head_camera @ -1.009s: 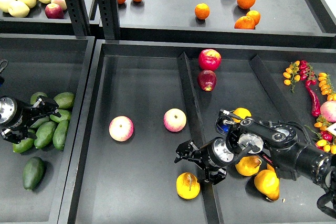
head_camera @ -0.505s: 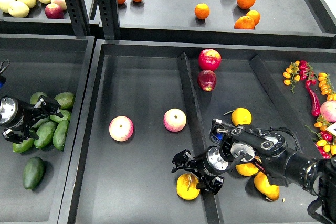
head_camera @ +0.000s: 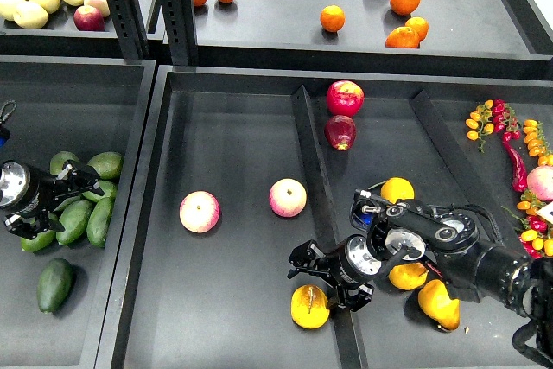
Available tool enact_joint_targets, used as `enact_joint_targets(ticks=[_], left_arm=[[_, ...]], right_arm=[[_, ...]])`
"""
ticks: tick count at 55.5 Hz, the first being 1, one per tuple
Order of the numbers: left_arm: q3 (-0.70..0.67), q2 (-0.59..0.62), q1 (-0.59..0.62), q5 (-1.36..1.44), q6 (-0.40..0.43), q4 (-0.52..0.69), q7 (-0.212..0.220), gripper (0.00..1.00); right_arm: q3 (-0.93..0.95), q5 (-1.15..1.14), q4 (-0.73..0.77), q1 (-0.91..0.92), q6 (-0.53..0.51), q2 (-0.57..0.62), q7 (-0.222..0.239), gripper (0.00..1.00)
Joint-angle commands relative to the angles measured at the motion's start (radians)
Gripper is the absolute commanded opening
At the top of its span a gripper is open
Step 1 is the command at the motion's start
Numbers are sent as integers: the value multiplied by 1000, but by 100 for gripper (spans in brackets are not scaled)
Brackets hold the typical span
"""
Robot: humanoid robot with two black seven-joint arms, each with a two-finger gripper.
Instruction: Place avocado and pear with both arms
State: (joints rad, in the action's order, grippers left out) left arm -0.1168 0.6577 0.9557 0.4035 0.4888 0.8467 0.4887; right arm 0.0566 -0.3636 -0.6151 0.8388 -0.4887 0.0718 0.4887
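Observation:
The dark green avocado (head_camera: 54,284) lies alone at the front of the left tray, below a pile of lighter green avocados (head_camera: 82,205). My left gripper (head_camera: 67,199) is open and empty over that pile, up and apart from the dark avocado. The golden-yellow pear (head_camera: 308,306) with an orange-brown blotch lies at the front of the middle tray, against the divider (head_camera: 313,170). My right gripper (head_camera: 320,280) is open and empty, just above and beside the pear's top; I cannot tell if it touches.
Two pink apples (head_camera: 200,212) (head_camera: 288,198) lie in the middle tray. Two red apples (head_camera: 345,98), an orange (head_camera: 397,190) and plainer yellow pears (head_camera: 439,302) lie right of the divider. Chilies and small tomatoes (head_camera: 518,157) are at far right. Oranges (head_camera: 333,18) sit on the back shelf.
My right gripper dipped down-left toward the pear, then drew back slightly up and right, staying open. The pear has not moved. My left gripper stayed in place.

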Motion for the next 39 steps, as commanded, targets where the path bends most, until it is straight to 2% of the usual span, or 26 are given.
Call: enact_joint_targets(ticks=[1, 39], left_arm=[[0, -1, 0, 0, 0, -1, 0, 100], [0, -3, -2, 0, 0, -1, 0, 100]], right_arm=[[-3, 0, -2, -1, 0, 0, 0, 100], [-9, 17, -8, 55, 0, 40, 0, 100]])
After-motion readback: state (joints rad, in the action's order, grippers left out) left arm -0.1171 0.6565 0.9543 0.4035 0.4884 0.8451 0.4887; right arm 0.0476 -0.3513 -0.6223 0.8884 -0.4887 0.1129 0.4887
